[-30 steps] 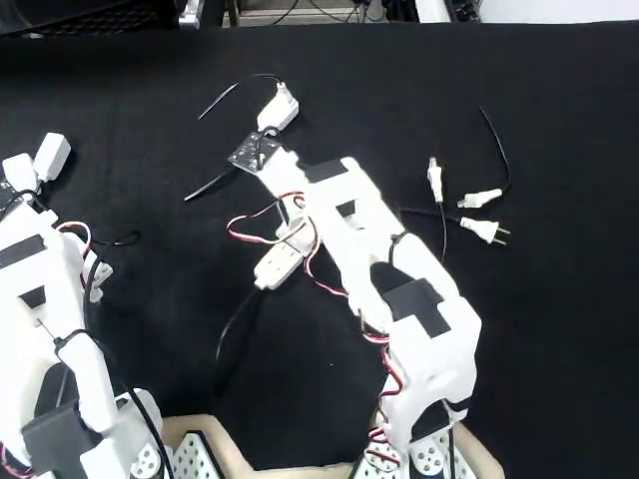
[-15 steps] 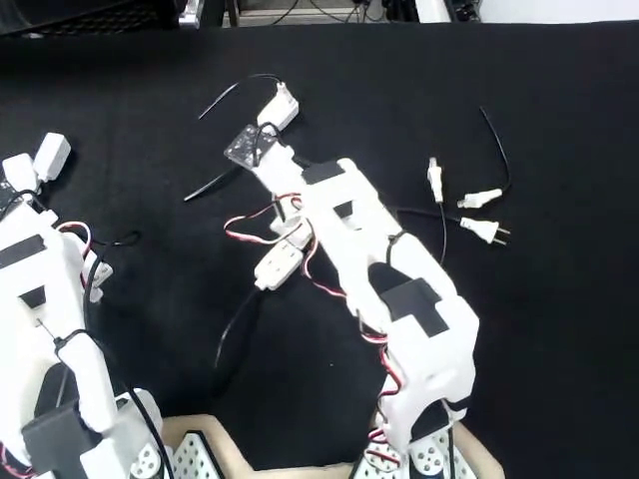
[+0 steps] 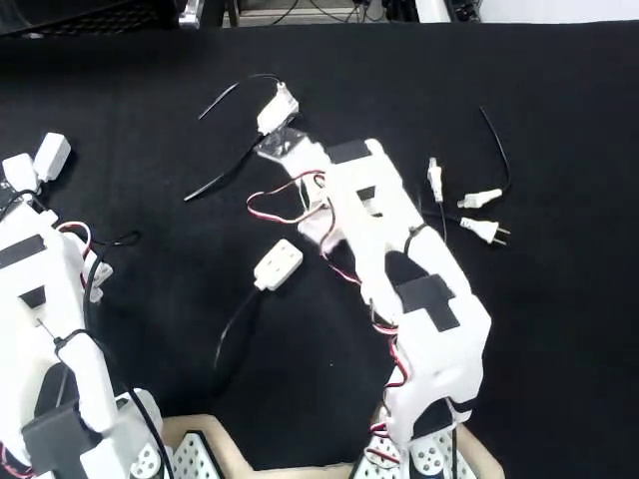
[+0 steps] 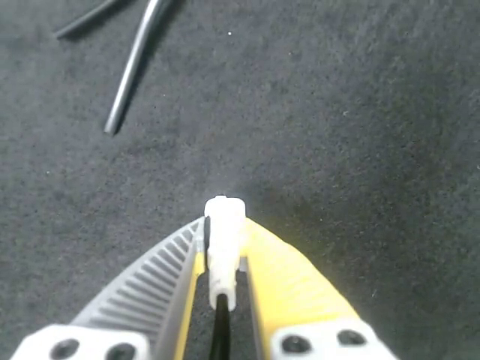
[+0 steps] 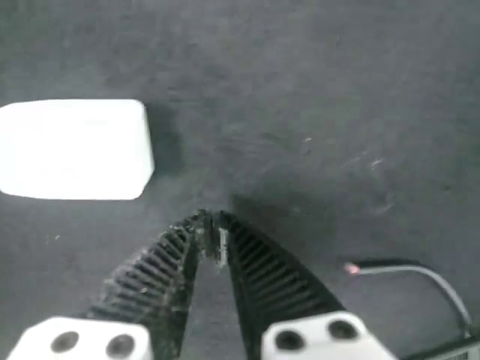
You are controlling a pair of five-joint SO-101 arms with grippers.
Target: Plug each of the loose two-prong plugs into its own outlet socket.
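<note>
While our left fingers (image 4: 292,281) clamp a plug (image 4: 223,244), the outlet socket (image 5: 71,150) lies just beside our pinched-shut right fingers (image 5: 262,270)

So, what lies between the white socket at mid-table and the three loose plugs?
The right arm crosses between socket and plugs, as the high view shows.

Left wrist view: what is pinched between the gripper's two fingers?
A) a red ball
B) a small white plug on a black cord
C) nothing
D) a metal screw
B: a white plug with a black cord trailing back from it sits clamped in the left gripper.
</note>
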